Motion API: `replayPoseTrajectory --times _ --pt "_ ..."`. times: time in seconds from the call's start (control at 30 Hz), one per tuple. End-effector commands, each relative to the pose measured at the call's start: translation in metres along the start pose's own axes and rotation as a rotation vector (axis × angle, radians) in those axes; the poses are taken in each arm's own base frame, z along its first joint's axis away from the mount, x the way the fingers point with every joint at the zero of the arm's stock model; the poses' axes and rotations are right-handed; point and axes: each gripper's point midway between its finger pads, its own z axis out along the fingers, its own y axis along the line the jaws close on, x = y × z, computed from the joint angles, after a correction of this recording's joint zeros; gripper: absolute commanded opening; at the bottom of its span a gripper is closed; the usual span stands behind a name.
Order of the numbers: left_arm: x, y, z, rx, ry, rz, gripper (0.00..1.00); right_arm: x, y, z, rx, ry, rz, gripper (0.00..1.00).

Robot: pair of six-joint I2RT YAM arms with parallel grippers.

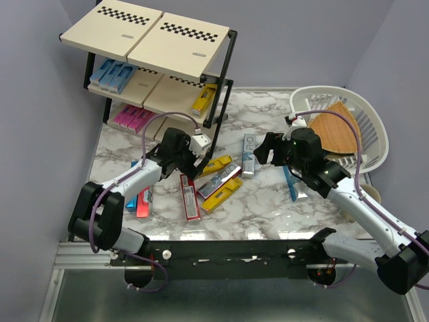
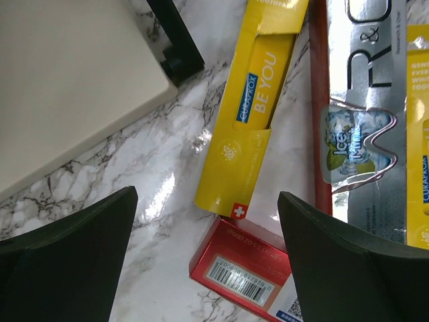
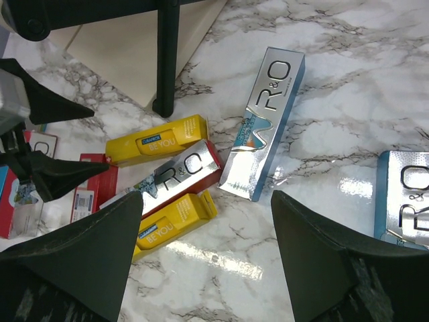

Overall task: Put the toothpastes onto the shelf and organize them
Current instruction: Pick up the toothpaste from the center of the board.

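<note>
Since both arms hang empty above the heap, any trouble lies ahead. Nearest the bases, loose toothpastes (image 1: 190,198) lie criss-crossed about the table's middle, with a couple more at 8 o'clock. The left gripper (image 2: 204,201), jaws spread wide, hovers over a yellow box (image 2: 248,127). A red box (image 2: 241,268) meets that box's end at 6 o'clock, and a silver box (image 2: 362,134) lies near it at 3 o'clock. Closing here could, I judge, pinch a neighbour as well, or skew the yellow one out of the jaws on the glossy marble. The right gripper (image 3: 206,201), also parted and holding nothing, hangs above another silver box (image 3: 265,121) lying alone at its 12 o'clock. Farther off, at 11 o'clock, stands the shelf (image 1: 120,30), with blue and pink boxes already on its lower tiers. Its black post is close to the heap, so a long box swung sideways might strike it.
</note>
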Motion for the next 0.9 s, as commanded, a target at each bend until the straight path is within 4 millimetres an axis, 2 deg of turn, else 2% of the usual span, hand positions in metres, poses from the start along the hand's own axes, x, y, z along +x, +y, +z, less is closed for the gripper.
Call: replayPoseTrajectory --times 0.0,0.5,0.57,0.73,0.87 --pt "0.02 -0.001 0.006 0.033 0.102 0.028 0.95 -0.002 0.0 -0.002 -0.013 -0.008 -0.018 0.86" --pt "0.029 0.001 0.033 0.008 0.166 0.068 0.83 0.002 0.001 0.003 -0.016 0.011 -0.011 0.85" --pt "0.03 -0.001 0.034 0.01 0.168 0.077 0.77 0.004 0.0 0.004 -0.014 0.013 -0.013 0.85" --pt "0.027 -0.013 0.037 0.055 0.159 0.081 0.72 0.006 0.0 0.006 -0.011 0.019 -0.012 0.85" --pt "0.024 -0.021 0.037 0.069 0.135 0.066 0.63 0.008 -0.002 0.008 -0.003 0.025 -0.008 0.85"
